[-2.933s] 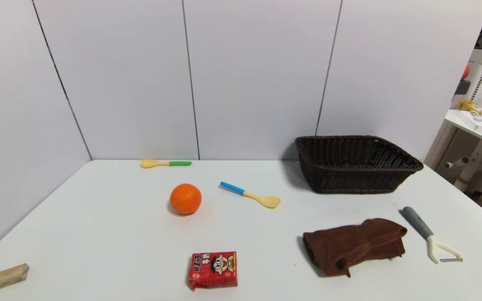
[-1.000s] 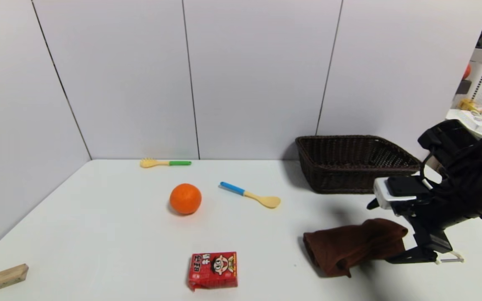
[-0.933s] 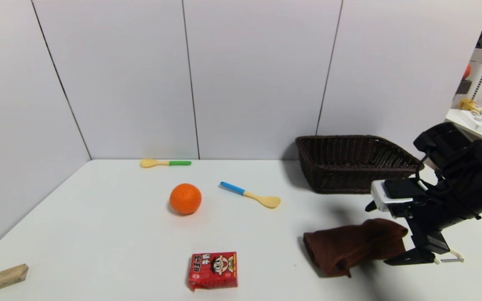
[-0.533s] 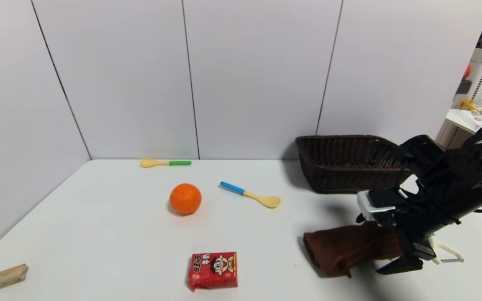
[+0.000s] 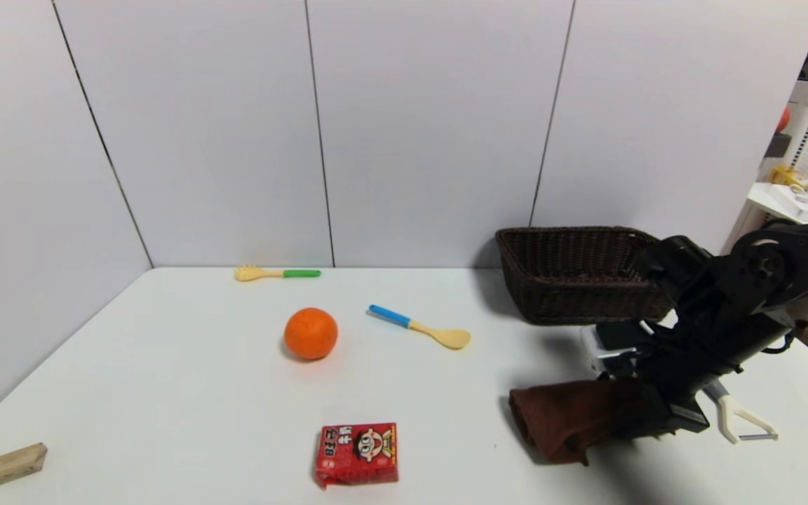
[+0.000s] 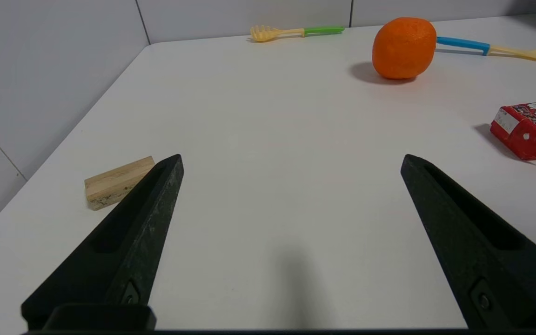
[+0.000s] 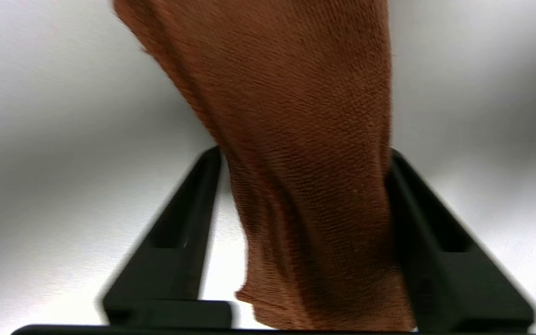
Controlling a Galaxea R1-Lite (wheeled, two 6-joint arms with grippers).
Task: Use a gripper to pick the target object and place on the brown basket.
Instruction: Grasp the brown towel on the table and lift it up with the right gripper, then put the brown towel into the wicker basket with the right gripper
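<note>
Right gripper [image 5: 646,414] sits low over the table [image 5: 165,393], its two black fingers [image 7: 175,237] spread on either side of the dark-brown towel [image 5: 572,421]; one finger touches the cloth and a sliver of table shows beside the other, so nothing is clamped yet. Far off to its left lie a wooden block [image 5: 10,464], a fork with a green handle [image 5: 276,273], an orange [image 5: 311,334] and a red snack box [image 5: 357,452], with a blue-handled spoon [image 5: 419,327] somewhat closer. The towel's free end spills out leftward from between the fingers. Just behind the gripper stands the brown basket [image 5: 558,280]. Immediately to its right lies a peeler [image 5: 741,421]. The left gripper [image 6: 291,158] hovers wide open and holding nothing, near the wooden block.
</note>
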